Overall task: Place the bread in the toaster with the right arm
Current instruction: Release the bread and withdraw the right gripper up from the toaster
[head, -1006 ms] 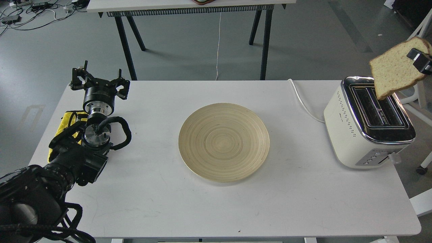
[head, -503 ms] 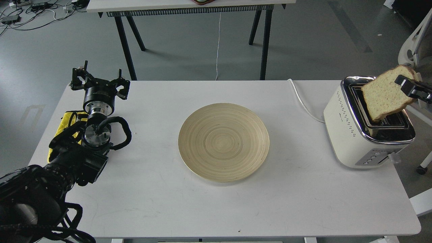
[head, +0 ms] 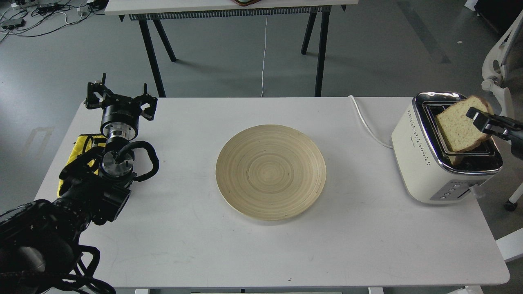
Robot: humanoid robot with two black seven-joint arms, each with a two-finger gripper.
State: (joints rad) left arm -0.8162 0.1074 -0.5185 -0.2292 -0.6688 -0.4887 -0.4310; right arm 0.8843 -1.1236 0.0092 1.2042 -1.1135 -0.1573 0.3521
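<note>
A white table (head: 184, 245) is seen bearing a bamboo plate (head: 271, 171) and a cream toaster (head: 425, 163). The bread slice (head: 457, 128), apparently partly lowered into a slot, is clamped by the right gripper (head: 479, 118). The left gripper (head: 120, 100) is spread apart.

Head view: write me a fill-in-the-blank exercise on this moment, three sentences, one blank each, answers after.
1. The right gripper is shut on a slice of bread whose lower edge sits in a slot of the ____.
2. The round bamboo plate in the middle of the white table holds ____.
3. The left gripper has its fingers spread and grips ____.

Missing words: toaster; nothing; nothing
</note>
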